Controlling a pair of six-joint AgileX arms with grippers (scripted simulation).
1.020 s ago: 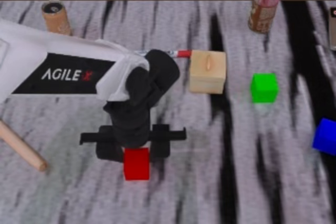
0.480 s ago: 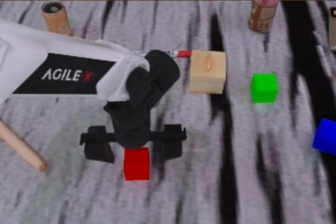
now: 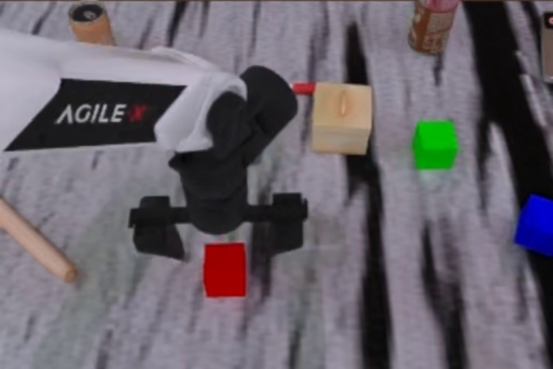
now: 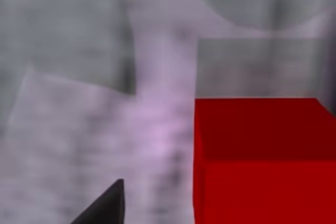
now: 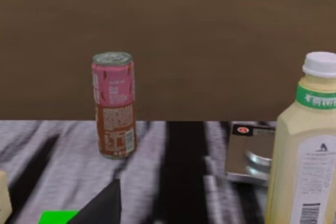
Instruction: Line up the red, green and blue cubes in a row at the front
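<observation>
The red cube (image 3: 225,270) rests on the table at the front left, and it fills the lower right of the left wrist view (image 4: 262,161). Just behind it my left gripper (image 3: 220,226) hangs open, fingers spread wide to either side and clear of the cube. One dark fingertip (image 4: 107,205) shows beside the cube. The green cube (image 3: 434,144) sits right of centre, with a corner of it (image 5: 58,217) in the right wrist view. At the right edge lies the blue cube (image 3: 536,224). My right arm is outside the top view; one of its fingers (image 5: 105,208) stands far to one side.
A tan wooden block (image 3: 342,117) sits mid-table with a red-tipped pen (image 3: 302,88) beside it. A pink can (image 3: 436,2) stands at the back right, a cardboard tube (image 3: 89,22) at the back left. A wooden rod (image 3: 34,244) lies front left. A bottle (image 5: 307,145) and a flat scale (image 5: 252,153) stand near the right arm.
My left gripper's fingers have spread apart from the red cube's sides and the gripper has drawn back a little. The red cube stays where it was.
</observation>
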